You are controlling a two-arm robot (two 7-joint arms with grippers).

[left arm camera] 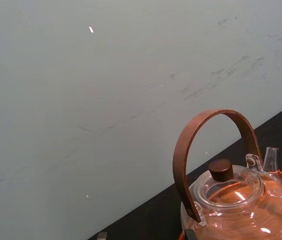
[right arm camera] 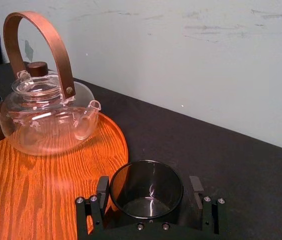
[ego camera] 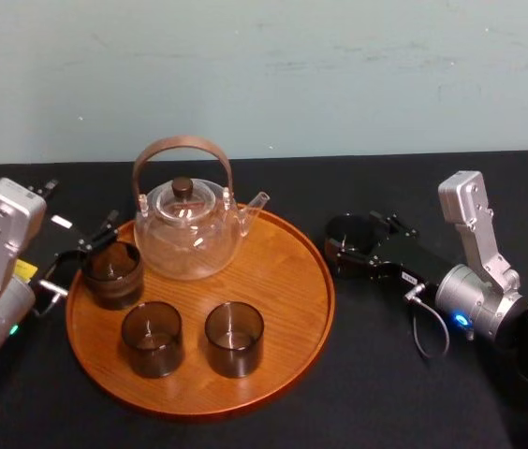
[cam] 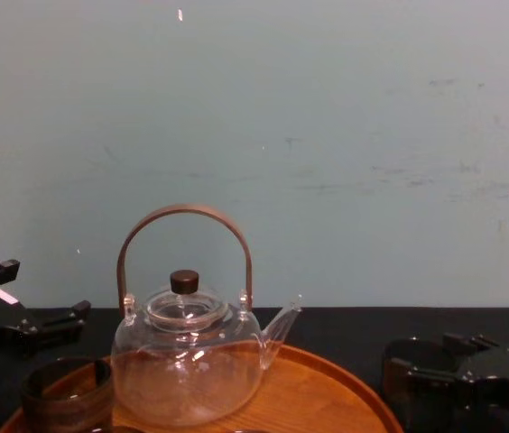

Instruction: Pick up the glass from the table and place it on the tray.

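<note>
A dark smoked glass (ego camera: 346, 232) stands on the black table just right of the round wooden tray (ego camera: 283, 281). My right gripper (ego camera: 350, 245) lies low on the table with its fingers on either side of this glass. In the right wrist view the glass (right arm camera: 147, 192) sits between the spread fingers of the right gripper (right arm camera: 149, 186), which is open, with a narrow gap on at least one side. My left gripper (ego camera: 81, 257) rests at the tray's left rim with its jaws apart, next to another dark glass (ego camera: 112, 271) on the tray.
A clear glass teapot (ego camera: 187, 229) with a brown hoop handle stands at the back of the tray. Two more dark glasses (ego camera: 152, 337) (ego camera: 234, 337) stand at its front. The tray's right-hand part is bare wood. A pale wall closes off the back.
</note>
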